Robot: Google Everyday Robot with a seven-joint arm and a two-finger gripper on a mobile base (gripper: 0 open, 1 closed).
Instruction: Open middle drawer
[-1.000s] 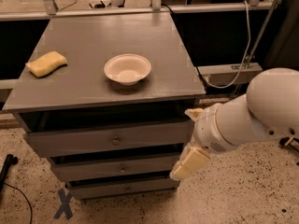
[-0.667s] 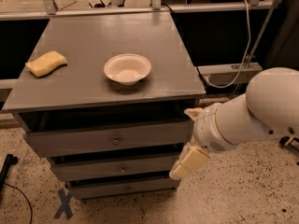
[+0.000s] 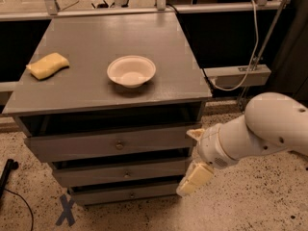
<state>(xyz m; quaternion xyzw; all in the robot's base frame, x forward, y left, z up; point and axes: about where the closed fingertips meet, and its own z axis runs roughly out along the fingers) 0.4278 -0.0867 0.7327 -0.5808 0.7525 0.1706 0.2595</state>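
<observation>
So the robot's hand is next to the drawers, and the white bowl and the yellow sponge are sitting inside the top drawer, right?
Not quite. The white bowl and the yellow sponge sit on the cabinet top, not inside the top drawer; the camera view shows that. The hand, open, is indeed next to the drawers, by the right end of the middle drawer.

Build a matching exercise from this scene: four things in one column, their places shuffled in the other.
1. sponge
2. bowl
3. middle drawer
4. gripper

A. by the right front corner of the cabinet, at drawer height
B. left side of the top
C. second front of three
D. centre of the top

Pairs: 1-B, 2-D, 3-C, 4-A
</observation>
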